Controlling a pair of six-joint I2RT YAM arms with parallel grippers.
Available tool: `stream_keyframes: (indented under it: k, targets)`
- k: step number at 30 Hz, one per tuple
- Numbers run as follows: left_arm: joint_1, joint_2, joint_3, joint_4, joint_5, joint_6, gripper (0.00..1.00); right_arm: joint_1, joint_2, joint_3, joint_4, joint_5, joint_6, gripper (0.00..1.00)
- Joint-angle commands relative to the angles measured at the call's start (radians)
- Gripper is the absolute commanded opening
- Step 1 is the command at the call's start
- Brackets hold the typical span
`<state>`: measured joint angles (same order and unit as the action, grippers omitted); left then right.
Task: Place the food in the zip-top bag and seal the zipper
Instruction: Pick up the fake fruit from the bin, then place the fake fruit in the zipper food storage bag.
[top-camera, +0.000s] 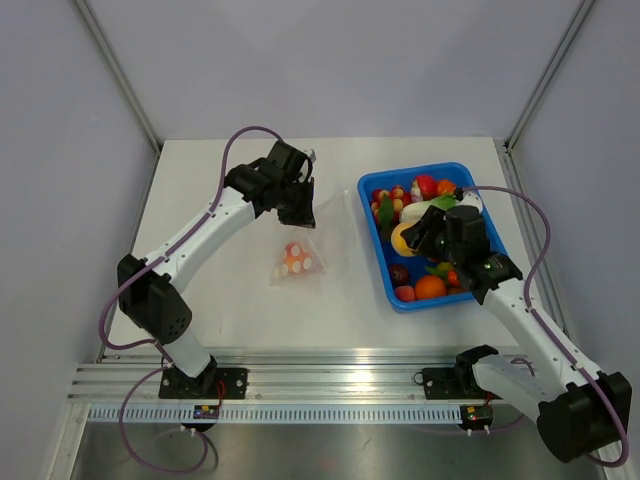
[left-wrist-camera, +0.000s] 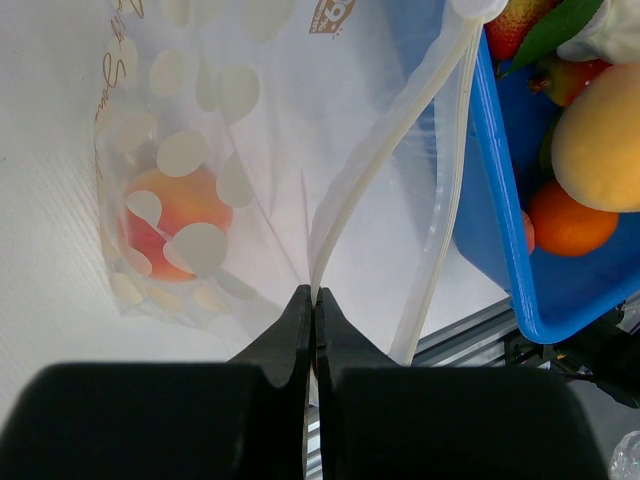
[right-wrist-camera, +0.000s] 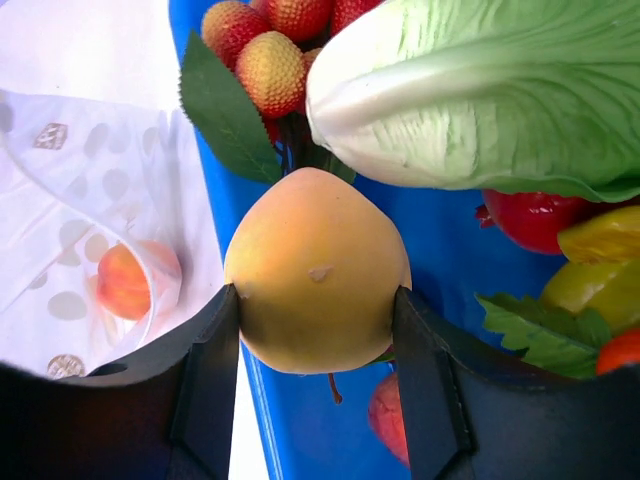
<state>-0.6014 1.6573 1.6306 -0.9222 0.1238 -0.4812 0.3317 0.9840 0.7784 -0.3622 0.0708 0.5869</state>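
Gripping a yellow-orange rounded plastic toy fruit (right-wrist-camera: 315, 265) between both fingers, the right gripper (right-wrist-camera: 315, 310) hovers over the blue rectangular tray (top-camera: 383, 262). At the tray's nine o'clock, the left gripper (left-wrist-camera: 314, 300) pinches the mouth edge of the clear white-dotted zip-top bag (left-wrist-camera: 262, 150), with one orange-red toy fruit (left-wrist-camera: 165, 212) inside.

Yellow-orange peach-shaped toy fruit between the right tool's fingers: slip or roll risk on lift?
Likely slippery: the yellow-orange peach-shaped plastic fruit looks smooth and rounded, and the right tool touches only its flanks. Probably stiff and light, as no denting shows at the fingers. If released, it would probably roll.
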Motion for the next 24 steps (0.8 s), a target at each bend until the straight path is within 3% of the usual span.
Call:
stream_keyframes:
  k: [1,7,11,14,17,24]
  targets:
    - [-0.003,-0.05,0.038,0.028,0.016,0.012,0.0,-0.003,-0.06,0.071,-0.069,0.003,-0.029,0.25]
    - [-0.005,-0.054,0.034,0.034,0.016,0.009,0.0,0.009,-0.094,0.169,-0.077,-0.097,-0.012,0.25]
    - [-0.005,-0.053,0.034,0.037,0.019,0.007,0.0,0.122,-0.045,0.251,-0.037,-0.089,0.01,0.25]
    - [-0.005,-0.051,0.035,0.037,0.02,0.006,0.0,0.274,0.037,0.291,0.017,-0.028,0.013,0.25]
    - [-0.005,-0.051,0.038,0.033,0.023,0.007,0.0,0.331,0.143,0.326,0.083,-0.037,0.031,0.25]
    - [-0.005,-0.067,0.043,0.023,0.036,0.012,0.0,0.339,0.364,0.34,0.235,-0.049,0.074,0.25]
